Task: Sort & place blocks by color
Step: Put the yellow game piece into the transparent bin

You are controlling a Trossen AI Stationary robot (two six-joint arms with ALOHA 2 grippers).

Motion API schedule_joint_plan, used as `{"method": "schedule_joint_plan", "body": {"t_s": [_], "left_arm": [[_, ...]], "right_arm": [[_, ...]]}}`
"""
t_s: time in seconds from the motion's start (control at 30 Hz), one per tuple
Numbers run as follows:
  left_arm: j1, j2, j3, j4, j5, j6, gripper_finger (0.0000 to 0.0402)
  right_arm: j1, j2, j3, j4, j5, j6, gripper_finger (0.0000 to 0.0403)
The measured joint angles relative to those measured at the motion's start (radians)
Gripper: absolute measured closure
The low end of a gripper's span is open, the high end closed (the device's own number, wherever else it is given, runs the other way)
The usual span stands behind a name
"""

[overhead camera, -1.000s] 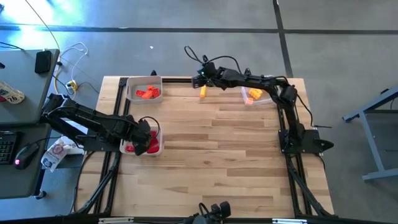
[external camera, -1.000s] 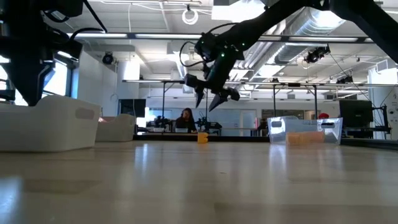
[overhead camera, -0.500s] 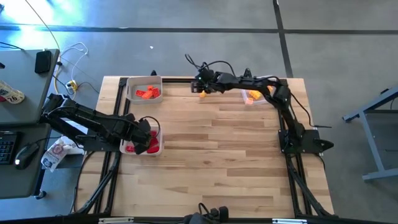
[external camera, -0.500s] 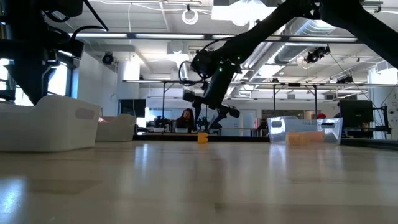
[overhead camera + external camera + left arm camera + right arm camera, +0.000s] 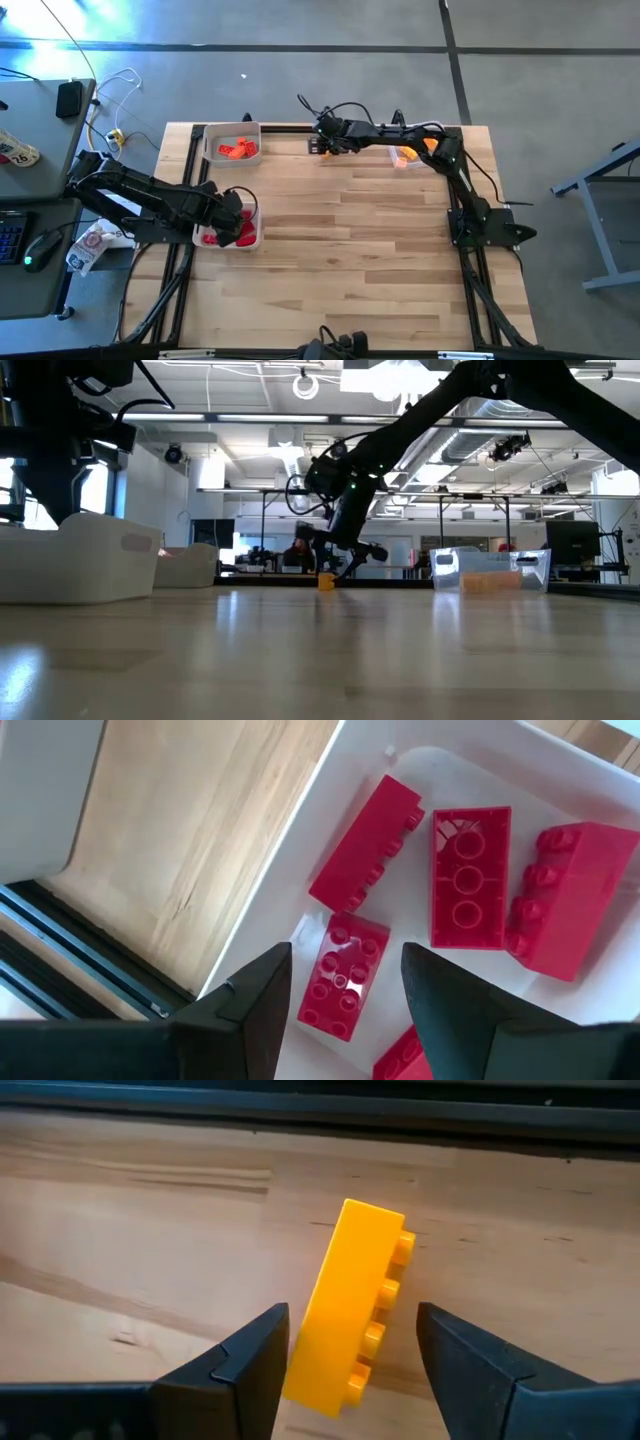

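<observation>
1. The right gripper (image 5: pixel 345 1345) is low at the table's 12 o'clock edge, fingers spread around a yellow block (image 5: pixel 352 1305) on the wood, not yet clenched.
2. The left gripper (image 5: pixel 345 985) hangs released over red blocks (image 5: pixel 470 875) in the white tray (image 5: pixel 252 240) at 9 o'clock.

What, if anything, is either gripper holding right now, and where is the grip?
Nothing is held. The right gripper stands open astride the yellow brick on the table; the left gripper hangs open over red bricks.
</observation>
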Motion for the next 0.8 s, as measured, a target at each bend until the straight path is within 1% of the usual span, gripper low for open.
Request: {"method": "schedule_joint_plan", "body": {"t_s": [0.1,0.27,0.4,0.53,0.67,0.8], "left_arm": [[0.000,0.000,0.000,0.001,0.000,0.000,0.0226],[0.000,0.000,0.000,0.004,0.000,0.000,0.0226],[0.000,0.000,0.000,0.015,0.000,0.000,0.0226],[0.000,0.000,0.000,0.024,0.000,0.000,0.0227],[0.000,0.000,0.000,0.024,0.000,0.000,0.0226],[0.000,0.000,0.000,0.032,0.008,0.000,0.0226]], "right_arm": [[0.000,0.000,0.000,-0.010,-0.002,-0.023,0.0223],[0.000,0.000,0.000,-0.008,-0.013,-0.046,0.0288],[0.000,0.000,0.001,-0.007,-0.046,-0.108,0.0331],[0.000,-0.002,0.001,-0.011,-0.037,-0.175,0.0332],[0.004,-0.013,0.001,-0.031,-0.065,-0.225,0.0332],[0.015,-0.048,0.000,-0.056,-0.065,-0.268,0.0332]]}}
